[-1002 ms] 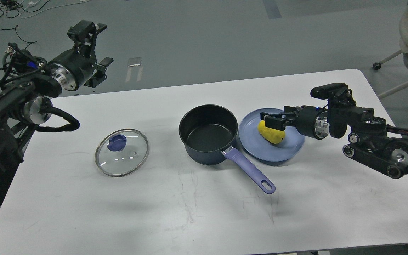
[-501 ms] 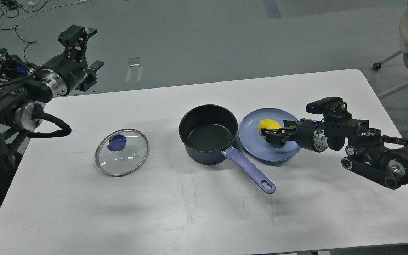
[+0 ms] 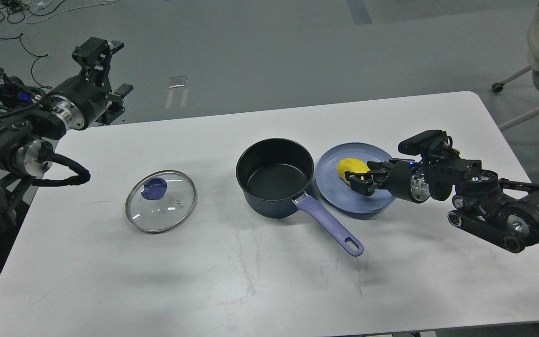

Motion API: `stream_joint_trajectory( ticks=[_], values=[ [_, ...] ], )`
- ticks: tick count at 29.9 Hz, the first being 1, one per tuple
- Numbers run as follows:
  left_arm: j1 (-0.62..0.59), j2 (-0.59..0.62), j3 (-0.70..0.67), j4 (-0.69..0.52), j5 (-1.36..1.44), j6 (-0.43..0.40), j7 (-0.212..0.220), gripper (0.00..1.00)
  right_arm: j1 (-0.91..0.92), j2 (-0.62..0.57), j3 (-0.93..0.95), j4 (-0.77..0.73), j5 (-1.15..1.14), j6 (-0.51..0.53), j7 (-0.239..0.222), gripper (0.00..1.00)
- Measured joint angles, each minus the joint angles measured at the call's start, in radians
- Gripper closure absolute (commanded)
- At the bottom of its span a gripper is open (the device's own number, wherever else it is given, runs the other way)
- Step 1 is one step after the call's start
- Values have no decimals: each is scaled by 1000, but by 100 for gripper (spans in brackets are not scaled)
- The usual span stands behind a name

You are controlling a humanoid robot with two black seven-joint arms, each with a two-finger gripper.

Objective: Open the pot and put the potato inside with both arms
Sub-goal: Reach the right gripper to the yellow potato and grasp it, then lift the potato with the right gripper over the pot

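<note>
Change since earlier: right hand (image 3: 362, 180) is sinking lower and closing in on the potato (image 3: 351, 167), which a second ago was already lying on the plate (image 3: 330, 187); left hand (image 3: 119, 96) is drawing back toward the far left edge.
Right hand: fingers are lying spread on either side of the potato's near end, low over the plate; whether the pads are actually touching it I cannot tell. Judging by this, it is lining up for a grip.
Left hand: it is hovering beyond the far left corner of the tabletop (image 3: 269, 281), well apart from everything; it is seen from the side, its fingers spread wide open. It is probably keeping clear so the right arm has room.
Potato: yellow, sitting on the left half of the blue plate, just right of the pot (image 3: 274, 178).
Pot: standing open and empty in the middle, purple handle (image 3: 330, 225) pointing toward the near right, so the rim beside the plate is staying free for a short carry.
Lid (image 3: 161, 201): glass, lying flat on the tabletop well left of the pot, blue knob up; the opening step appears done.
Remaining: gripping the potato, lifting it over the rim, dropping it in.
</note>
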Motion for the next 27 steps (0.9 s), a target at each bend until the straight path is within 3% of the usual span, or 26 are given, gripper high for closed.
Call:
stream_joint_trajectory(
  ticks=[14, 18, 20, 27],
  values=[
    [11, -1, -1, 0, 6, 1, 0, 2, -12, 23, 0, -5, -1, 0, 0, 33],
    [12, -1, -1, 0, 6, 1, 0, 2, -13, 28, -1, -5, -1, 0, 0, 42],
    [12, -1, -1, 0, 6, 1, 0, 2, -14, 33, -1, -5, -1, 0, -1, 51],
    [12, -5, -1, 0, 6, 1, 0, 2, -6, 34, 11, 11, 4, 1, -3, 58]
  ],
)
